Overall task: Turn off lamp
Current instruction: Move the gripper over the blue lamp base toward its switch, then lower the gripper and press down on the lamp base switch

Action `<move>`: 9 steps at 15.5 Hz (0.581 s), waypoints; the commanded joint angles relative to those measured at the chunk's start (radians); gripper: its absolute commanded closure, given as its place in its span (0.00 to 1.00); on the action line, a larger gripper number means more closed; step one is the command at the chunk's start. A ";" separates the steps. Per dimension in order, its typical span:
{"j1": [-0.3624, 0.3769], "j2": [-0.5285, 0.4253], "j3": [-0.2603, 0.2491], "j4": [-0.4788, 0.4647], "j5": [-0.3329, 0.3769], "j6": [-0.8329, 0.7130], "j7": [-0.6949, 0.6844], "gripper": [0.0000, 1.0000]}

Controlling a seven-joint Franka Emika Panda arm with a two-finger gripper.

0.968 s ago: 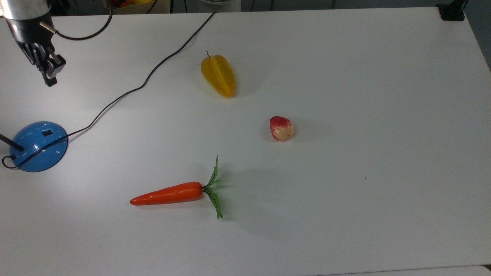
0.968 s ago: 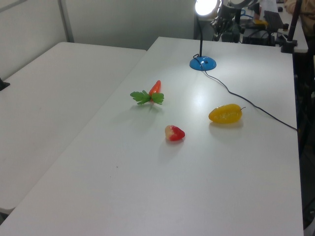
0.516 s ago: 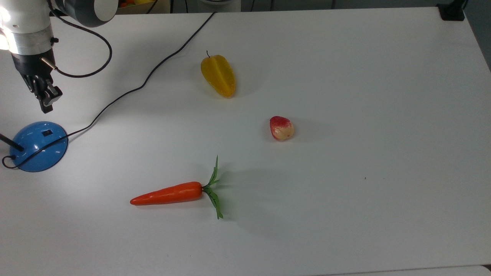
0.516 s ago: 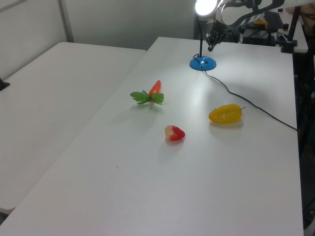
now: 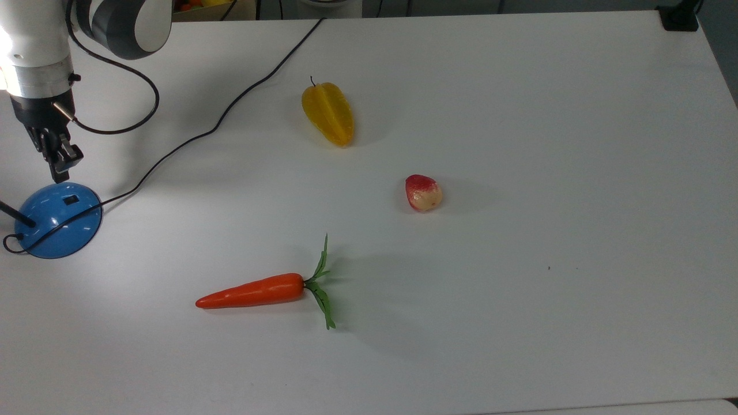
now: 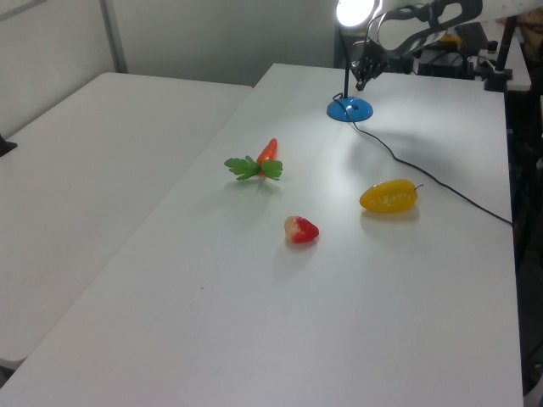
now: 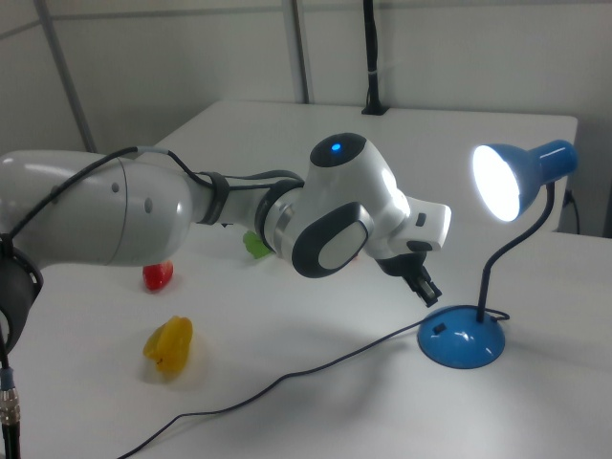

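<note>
My arm (image 7: 143,210) had a smooth, glossy white plastic shell, and my gripper (image 5: 59,170) looked matt black. The lamp (image 5: 57,219) base was glossy blue with bright glints. The table (image 5: 519,144) was smooth, matt white. The carrot (image 5: 253,291) shone like plastic.

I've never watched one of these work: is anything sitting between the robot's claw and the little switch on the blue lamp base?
Nothing visible does. The gripper hangs just off the lamp's blue base, near its black switch. The cord runs off beside it, and the carrot lies well away.
</note>
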 commanded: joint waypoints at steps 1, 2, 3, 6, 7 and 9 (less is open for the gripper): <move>0.002 0.028 -0.003 0.020 0.001 0.033 0.025 1.00; 0.002 0.033 -0.003 0.020 0.001 0.033 0.024 1.00; 0.002 0.036 -0.003 0.020 0.001 0.033 0.024 1.00; 0.003 0.048 -0.003 0.021 -0.001 0.035 0.024 1.00; 0.003 0.050 -0.003 0.021 -0.001 0.039 0.024 1.00; 0.002 0.051 -0.003 0.020 -0.001 0.056 0.025 1.00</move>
